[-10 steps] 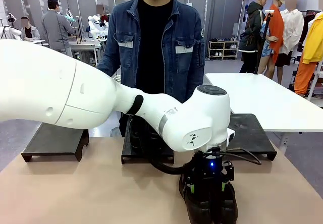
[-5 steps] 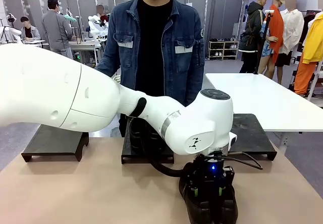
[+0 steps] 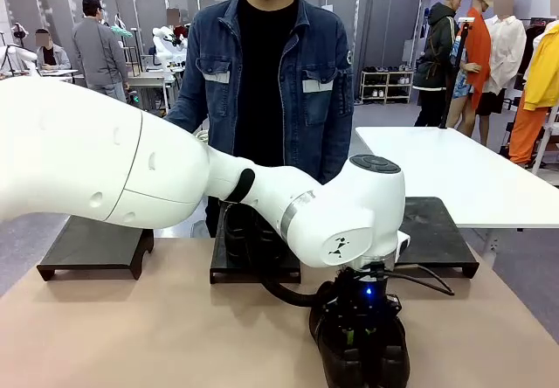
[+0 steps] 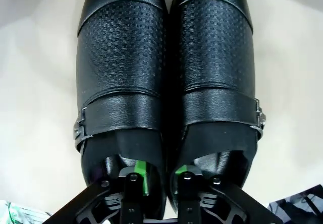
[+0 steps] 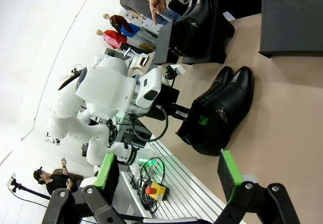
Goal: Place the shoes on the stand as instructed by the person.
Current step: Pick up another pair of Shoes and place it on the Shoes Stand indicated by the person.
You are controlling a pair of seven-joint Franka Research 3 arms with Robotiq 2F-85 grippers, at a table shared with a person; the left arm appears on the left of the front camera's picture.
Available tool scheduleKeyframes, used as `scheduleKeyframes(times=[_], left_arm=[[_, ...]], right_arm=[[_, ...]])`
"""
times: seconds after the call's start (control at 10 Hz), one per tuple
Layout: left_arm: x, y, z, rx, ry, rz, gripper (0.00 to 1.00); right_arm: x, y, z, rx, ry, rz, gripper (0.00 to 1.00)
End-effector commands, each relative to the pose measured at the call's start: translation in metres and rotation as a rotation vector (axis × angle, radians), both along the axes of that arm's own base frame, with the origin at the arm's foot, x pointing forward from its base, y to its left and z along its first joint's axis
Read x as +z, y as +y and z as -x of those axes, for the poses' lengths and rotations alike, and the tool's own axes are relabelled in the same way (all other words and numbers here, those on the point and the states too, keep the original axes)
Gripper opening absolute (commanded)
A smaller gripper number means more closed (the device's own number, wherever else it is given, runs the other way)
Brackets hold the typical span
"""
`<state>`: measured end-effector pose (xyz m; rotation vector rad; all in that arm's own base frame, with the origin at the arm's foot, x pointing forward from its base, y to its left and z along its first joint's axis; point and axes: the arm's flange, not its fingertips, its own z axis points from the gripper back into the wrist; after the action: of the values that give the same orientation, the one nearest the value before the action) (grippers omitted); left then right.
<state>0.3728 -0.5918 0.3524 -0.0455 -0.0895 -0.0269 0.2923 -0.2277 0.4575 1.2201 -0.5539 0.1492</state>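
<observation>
- The beige table (image 3: 175,336) stands in a busy hall. Other people are far behind.
- The right gripper (image 5: 169,177) hangs open over the near edge and carries nothing.
- The near pair (image 4: 121,57) rests on the table on the robot's side, with the two shoes touching side by side.
- The left gripper (image 4: 162,176) comes down from above with one finger in each shoe opening. The green pads (image 4: 143,176) press the two inner walls together, so I judge it is closed on the near pair.
- Risk: only these thin walls are held. In a lift the heavy toes may tip down, or one shoe may slip out of the grip.
- Behind it, the far pair (image 3: 249,231) already stands on the middle stand (image 3: 229,270).
- The left stand (image 3: 92,244) and the right stand (image 3: 437,231) are free.
- Risk: a low carry may knock the toes against a stand edge or push the far pair.
- The person (image 3: 262,82) stands at the far side, and a hand (image 5: 158,3) points downward. I cannot tell at which stand, so the wrong one could be chosen.
</observation>
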Motion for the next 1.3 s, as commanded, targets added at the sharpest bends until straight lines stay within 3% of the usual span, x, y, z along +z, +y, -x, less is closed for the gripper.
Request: scheduleKeyframes(times=[0.0, 0.3, 0.5, 0.7, 1.1, 1.2], left_arm=[[0.001, -0.003, -0.004, 0.013, 0.004, -0.033, 0.0], [0.012, -0.003, -0.004, 0.016, 0.002, -0.031, 0.0], [0.055, 0.004, -0.003, -0.011, -0.002, -0.026, 0.0], [0.107, 0.029, 0.003, -0.125, -0.021, -0.02, 0.0], [0.174, 0.157, -0.003, -0.219, -0.05, -0.063, 0.0], [0.188, 0.203, -0.006, -0.241, -0.068, -0.016, 0.0]], right_arm=[[0.002, -0.001, 0.0, -0.001, -0.01, -0.01, 1.0], [0.002, -0.001, 0.0, -0.001, -0.01, -0.01, 1.0], [0.002, -0.001, 0.0, -0.001, -0.01, -0.01, 1.0], [0.002, -0.001, 0.0, -0.001, -0.01, -0.01, 1.0], [0.002, -0.001, 0.0, -0.001, -0.01, -0.01, 1.0], [0.002, -0.001, 0.0, -0.001, -0.01, -0.01, 1.0]])
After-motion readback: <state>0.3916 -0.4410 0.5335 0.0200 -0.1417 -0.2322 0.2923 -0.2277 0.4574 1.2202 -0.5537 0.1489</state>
